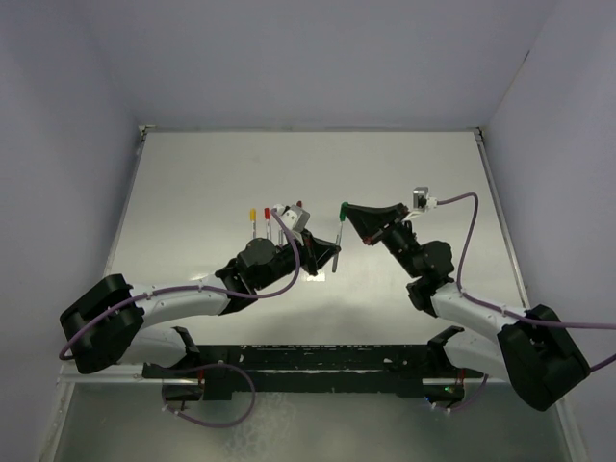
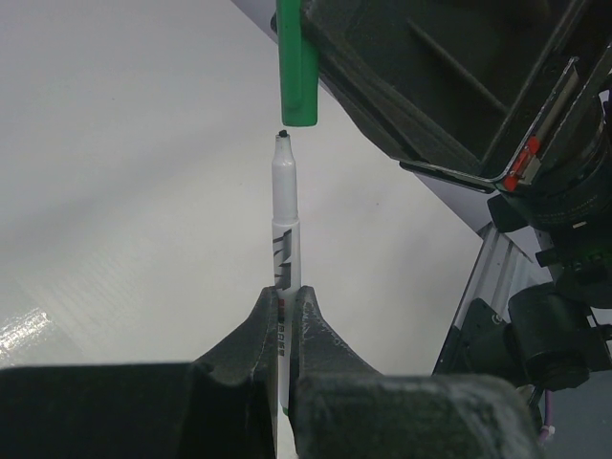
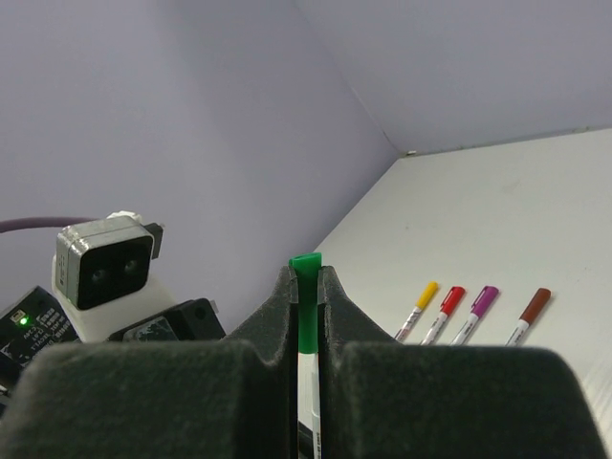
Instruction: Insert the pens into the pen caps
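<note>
Left gripper (image 2: 284, 316) was found clamped narrowly on the lower barrel of a white pen (image 2: 284, 220), which stood upright with its dark tip bare. That tip lay directly below the green cap (image 2: 296, 67), in line with its open mouth, with a small gap visible between the two; the pen was not seated in the cap. Right gripper (image 3: 306, 282) was closed tight on the green cap, pinching it between both fingers. Four capped pens (image 3: 475, 314), yellow, red, purple and dark red, lay side by side on the table (image 1: 192, 192), to the left of the green cap and well apart from it.
</note>
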`<state>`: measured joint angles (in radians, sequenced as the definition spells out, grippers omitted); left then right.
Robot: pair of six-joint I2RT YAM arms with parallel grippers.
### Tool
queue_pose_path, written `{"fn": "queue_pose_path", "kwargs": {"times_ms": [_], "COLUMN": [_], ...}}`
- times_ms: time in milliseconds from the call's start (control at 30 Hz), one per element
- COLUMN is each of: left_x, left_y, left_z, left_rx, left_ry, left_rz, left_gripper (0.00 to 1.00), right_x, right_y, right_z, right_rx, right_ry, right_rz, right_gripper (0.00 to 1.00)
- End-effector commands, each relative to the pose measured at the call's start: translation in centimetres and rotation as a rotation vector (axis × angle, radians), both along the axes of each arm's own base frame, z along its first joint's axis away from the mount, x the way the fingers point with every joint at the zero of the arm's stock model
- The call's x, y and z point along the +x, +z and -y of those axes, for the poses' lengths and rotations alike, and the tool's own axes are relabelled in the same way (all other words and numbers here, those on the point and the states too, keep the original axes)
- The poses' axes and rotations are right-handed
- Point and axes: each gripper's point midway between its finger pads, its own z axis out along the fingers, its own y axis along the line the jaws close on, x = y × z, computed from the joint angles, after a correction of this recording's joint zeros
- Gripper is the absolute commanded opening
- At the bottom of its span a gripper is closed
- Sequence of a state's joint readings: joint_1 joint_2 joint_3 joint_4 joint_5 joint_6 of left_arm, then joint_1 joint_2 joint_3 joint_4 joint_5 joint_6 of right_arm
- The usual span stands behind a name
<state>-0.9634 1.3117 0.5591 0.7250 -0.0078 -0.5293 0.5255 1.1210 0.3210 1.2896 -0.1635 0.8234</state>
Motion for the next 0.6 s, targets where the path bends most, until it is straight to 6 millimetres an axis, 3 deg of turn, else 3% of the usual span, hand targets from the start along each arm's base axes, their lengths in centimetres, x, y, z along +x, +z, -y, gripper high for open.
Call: {"fn": "queue_pose_path", "kwargs": {"times_ms": [0, 567], "left_x": [0.48, -0.11], "left_y": [3.99, 3.24], "left_z": [0.76, 0.39], "left_rx": [-0.083, -0.078], "left_ry": [-0.002, -0.015], "left_rz": [0.084, 0.065], "left_gripper": [0.00, 0.00], "right_x": [-0.91, -0.71], "right_y": [1.33, 0.68], "right_z": [-0.36, -0.67], "right_rx": [0.026, -0.003], "right_ry": [0.036, 0.035], "right_rz": [0.061, 0.068], "right_gripper": [0.00, 0.00]}}
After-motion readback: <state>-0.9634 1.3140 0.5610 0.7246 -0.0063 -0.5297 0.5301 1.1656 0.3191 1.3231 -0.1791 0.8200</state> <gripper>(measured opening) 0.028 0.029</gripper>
